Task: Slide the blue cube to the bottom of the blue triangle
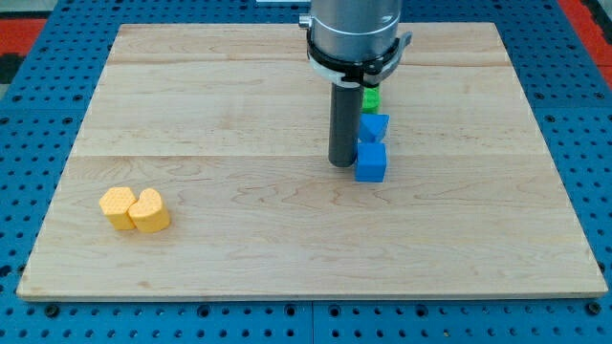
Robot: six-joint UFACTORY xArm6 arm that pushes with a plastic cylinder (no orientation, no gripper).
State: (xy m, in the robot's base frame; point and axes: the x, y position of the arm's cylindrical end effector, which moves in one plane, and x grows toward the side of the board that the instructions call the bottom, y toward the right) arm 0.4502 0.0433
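The blue cube (370,162) sits just right of the board's middle. The blue triangle (373,126) lies directly above it, touching or nearly touching it. My tip (341,163) rests on the board right beside the blue cube's left side, touching or nearly touching it. The rod rises from there to the arm's grey body at the view's top.
A green block (370,97) sits just above the blue triangle, partly hidden behind the rod. Two yellow blocks lie together at the lower left: a hexagon-like one (117,205) and a heart-shaped one (150,211). The wooden board (191,96) lies on a blue perforated table.
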